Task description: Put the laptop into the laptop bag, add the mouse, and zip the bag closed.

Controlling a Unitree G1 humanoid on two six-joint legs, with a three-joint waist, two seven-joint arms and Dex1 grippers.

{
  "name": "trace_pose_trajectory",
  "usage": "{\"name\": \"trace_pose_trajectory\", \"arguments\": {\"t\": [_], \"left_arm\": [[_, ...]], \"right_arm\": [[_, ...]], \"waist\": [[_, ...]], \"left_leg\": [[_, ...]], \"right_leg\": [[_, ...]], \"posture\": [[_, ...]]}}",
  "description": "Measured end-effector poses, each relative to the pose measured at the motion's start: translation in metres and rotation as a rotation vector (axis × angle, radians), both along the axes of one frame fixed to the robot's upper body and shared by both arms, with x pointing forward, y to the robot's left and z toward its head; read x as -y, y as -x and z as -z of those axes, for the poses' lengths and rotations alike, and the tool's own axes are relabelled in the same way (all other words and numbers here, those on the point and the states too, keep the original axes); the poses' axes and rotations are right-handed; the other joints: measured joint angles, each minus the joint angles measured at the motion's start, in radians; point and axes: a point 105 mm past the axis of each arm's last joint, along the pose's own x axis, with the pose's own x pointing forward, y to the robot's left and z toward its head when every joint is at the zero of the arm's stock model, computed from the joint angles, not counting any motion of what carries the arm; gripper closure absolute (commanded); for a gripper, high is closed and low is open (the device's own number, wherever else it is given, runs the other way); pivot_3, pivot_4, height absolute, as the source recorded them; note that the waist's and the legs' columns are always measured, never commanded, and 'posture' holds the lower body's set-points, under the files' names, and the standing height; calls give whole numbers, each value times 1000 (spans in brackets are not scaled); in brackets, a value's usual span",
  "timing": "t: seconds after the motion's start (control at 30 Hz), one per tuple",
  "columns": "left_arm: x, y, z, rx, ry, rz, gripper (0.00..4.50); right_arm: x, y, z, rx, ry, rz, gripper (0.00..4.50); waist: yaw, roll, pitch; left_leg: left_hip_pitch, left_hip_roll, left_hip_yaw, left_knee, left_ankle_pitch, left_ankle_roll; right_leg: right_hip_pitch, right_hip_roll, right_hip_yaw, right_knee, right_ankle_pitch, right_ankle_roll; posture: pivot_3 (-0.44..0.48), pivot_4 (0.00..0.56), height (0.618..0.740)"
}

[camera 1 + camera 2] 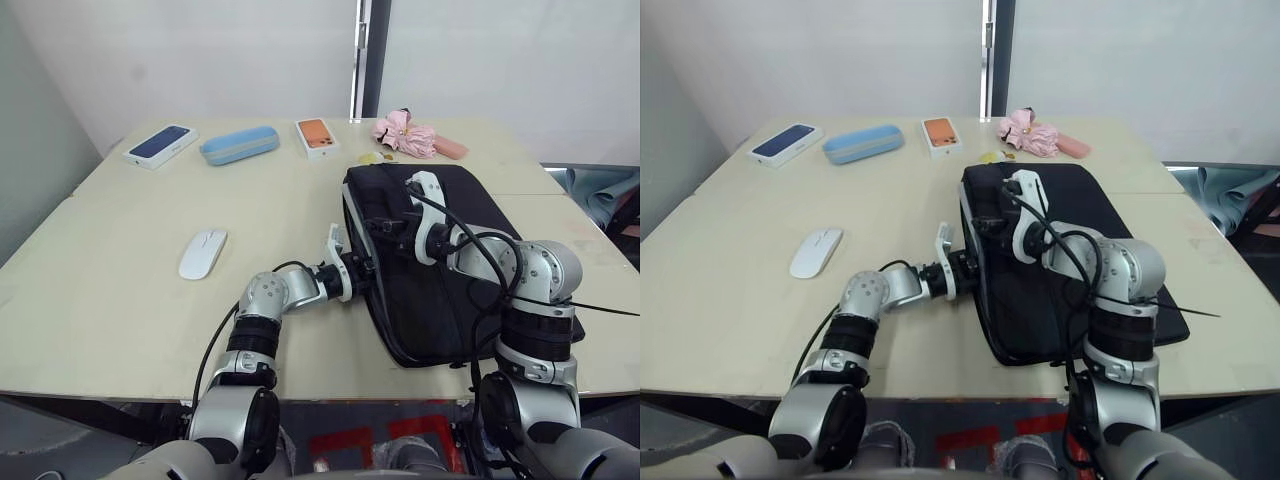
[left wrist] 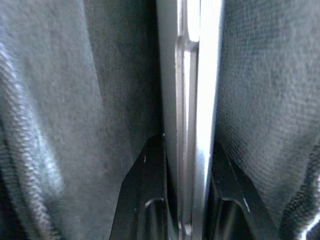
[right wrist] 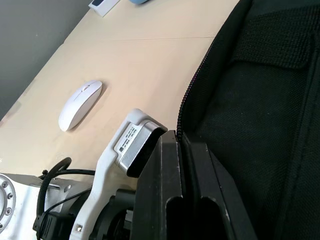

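The black laptop bag [image 1: 450,270] lies flat on the table's right half, its zip edge facing left. My left gripper [image 1: 362,268] reaches into that open edge. In the left wrist view its fingers [image 2: 150,165] are shut on the thin silver edge of the laptop [image 2: 187,100], with dark bag fabric on both sides. My right gripper [image 1: 375,226] sits on the bag's left rim just beyond the left one, shut on the bag's zip edge [image 3: 195,85]. The white oval mouse [image 1: 203,253] lies on the bare table to the left, apart from both grippers.
Along the back edge stand a dark-blue phone box [image 1: 160,145], a light-blue oval case [image 1: 239,144], an orange phone box [image 1: 316,136] and a pink folded item [image 1: 410,134]. A small yellowish charm [image 1: 372,157] lies at the bag's far corner.
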Motion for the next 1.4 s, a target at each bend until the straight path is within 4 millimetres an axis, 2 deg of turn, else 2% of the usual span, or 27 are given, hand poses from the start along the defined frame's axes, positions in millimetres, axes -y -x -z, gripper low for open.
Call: {"name": "trace_pose_trajectory", "arguments": {"t": [0.1, 0.17, 0.2, 0.27, 0.4, 0.67, 0.73, 0.97, 1.03, 1.27, 1.4], "left_arm": [[1, 0, -1, 16, 1, 5, 4183], [2, -1, -2, 28, -5, 10, 3146], [2, -1, -4, 39, -3, 13, 2962], [5, -2, -11, 61, 11, 24, 2197], [2, -2, -8, 57, -5, 27, 777], [-18, 1, -14, 89, -28, 58, 777], [-24, 0, -12, 84, -28, 46, 1263], [-24, -2, -9, 89, -47, 26, 3719], [-23, -3, -4, 76, -70, 21, 4256], [-21, -2, -2, 77, -80, 22, 4284], [-10, 1, -3, 83, -68, 38, 4284]], "right_arm": [[1, 1, -1, 3, 2, -7, 4471], [2, 1, -2, 5, 1, -15, 4500], [3, 2, -2, 6, 3, -17, 4500], [4, 2, -3, 11, 5, -18, 4500], [5, 3, -7, 32, 3, -27, 4500], [13, 1, -11, 59, 18, -16, 4500], [15, 0, -11, 57, 18, -15, 4500], [13, 2, -12, 57, 9, -37, 4500], [13, 3, -12, 54, 7, -44, 4500], [5, 7, -9, 31, -14, -78, 4500], [-5, 16, -6, 21, -37, -126, 4500]], "waist": [[0, 0, 0], [0, 0, 0], [0, 0, 0], [0, 0, 0], [-3, 0, 0], [-1, 1, 0], [-1, 1, 0], [4, 1, 0], [3, 1, 0], [2, 1, 0], [3, 1, 0]], "left_leg": [[0, 0, 0, 0, 0, 0], [0, 0, 0, 0, 0, 0], [0, 0, 0, 0, 0, 0], [0, 0, 0, 0, 0, 0], [0, 0, 0, 0, 0, 0], [1, 0, 0, 0, 0, 0], [1, 0, 0, 0, 0, 0], [0, 0, 0, 0, 0, 0], [0, 0, 0, 0, 0, 0], [0, 0, 0, 0, 0, 0], [-1, 0, 0, -1, 0, 0]], "right_leg": [[0, 0, 0, 0, 0, 0], [0, 0, 0, 0, 0, 0], [0, 0, 0, 0, 0, 0], [0, 0, 0, 0, 0, 0], [0, 0, 0, 0, 0, 0], [0, 0, 0, 0, -2, -3], [0, 0, 0, 0, -2, -3], [0, 0, 0, 0, -3, -5], [0, 0, 0, 0, -3, -5], [0, 0, 0, 0, -3, -6], [0, 0, 0, -1, -3, -6]], "posture": [[0, 150, 740], [0, 150, 740], [0, 150, 740], [0, 150, 740], [0, 150, 740], [0, 150, 740], [0, 150, 740], [0, 150, 740], [0, 150, 740], [0, 150, 740], [0, 150, 740]]}}
